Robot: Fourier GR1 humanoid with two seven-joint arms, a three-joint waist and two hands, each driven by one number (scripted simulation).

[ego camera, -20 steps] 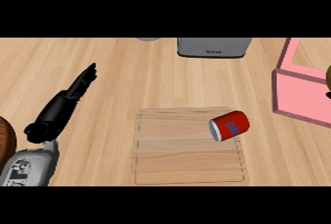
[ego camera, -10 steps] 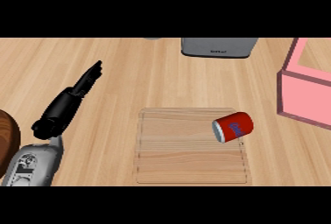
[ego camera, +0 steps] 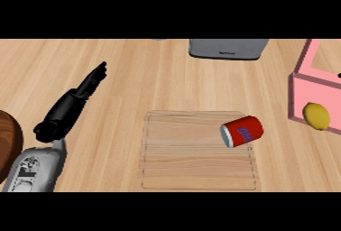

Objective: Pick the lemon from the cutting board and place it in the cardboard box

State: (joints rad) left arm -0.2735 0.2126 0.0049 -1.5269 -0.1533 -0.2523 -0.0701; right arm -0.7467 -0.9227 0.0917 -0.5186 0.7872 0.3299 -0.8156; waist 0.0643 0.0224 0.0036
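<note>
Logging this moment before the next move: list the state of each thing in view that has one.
cutting board: flat on the counter, only the red can on it.
red can: on its side at the board's right edge.
lemon: off the board, at the pink box's near wall.
pink box: upright, top open.
left robot hand: open, fingers straight, holding nothing.

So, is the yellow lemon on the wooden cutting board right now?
No, the yellow lemon shows at the pink box, right of the wooden cutting board, which bears only a red can.
</note>
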